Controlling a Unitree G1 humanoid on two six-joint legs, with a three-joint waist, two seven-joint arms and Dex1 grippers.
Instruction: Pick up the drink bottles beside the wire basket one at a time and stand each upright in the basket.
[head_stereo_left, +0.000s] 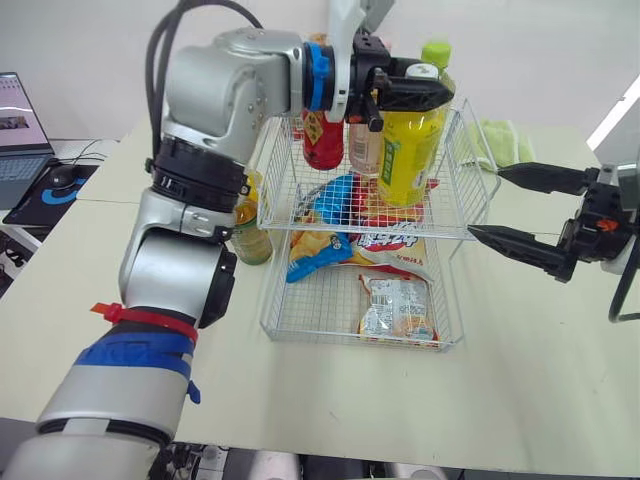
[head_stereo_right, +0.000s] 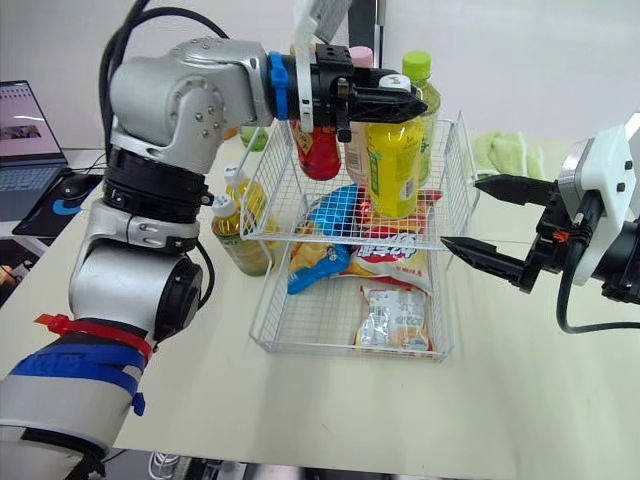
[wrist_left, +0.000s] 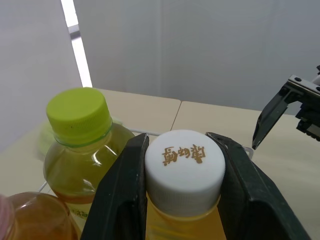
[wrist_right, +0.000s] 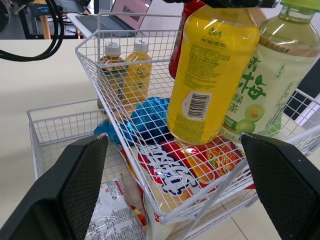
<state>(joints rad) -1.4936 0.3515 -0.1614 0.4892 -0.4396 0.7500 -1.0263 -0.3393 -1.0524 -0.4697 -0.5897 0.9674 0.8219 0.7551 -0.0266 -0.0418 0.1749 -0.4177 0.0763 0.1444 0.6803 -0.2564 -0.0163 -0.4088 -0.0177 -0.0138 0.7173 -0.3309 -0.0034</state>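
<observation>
My left gripper (head_stereo_left: 415, 90) is shut on the white cap of a yellow drink bottle (head_stereo_left: 405, 150), holding it upright in the upper tier of the wire basket (head_stereo_left: 465, 190). The left wrist view shows the fingers (wrist_left: 120, 190) clamped on either side of that cap (wrist_left: 184, 162). A green-capped tea bottle (head_stereo_left: 437, 60), a red bottle (head_stereo_left: 322, 140) and a pink-capped bottle (head_stereo_right: 358, 60) stand beside it in the basket. Two more tea bottles (head_stereo_right: 228, 235) stand on the table left of the basket. My right gripper (head_stereo_left: 485, 203) hangs open just right of the basket, holding nothing.
Snack packets (head_stereo_left: 395, 305) lie in the basket's lower tier, some seen through the upper tier's floor. A green cloth (head_stereo_left: 500, 140) sits behind the basket on the right. A laptop (head_stereo_left: 15, 130) and mouse (head_stereo_left: 62, 178) are at the far left.
</observation>
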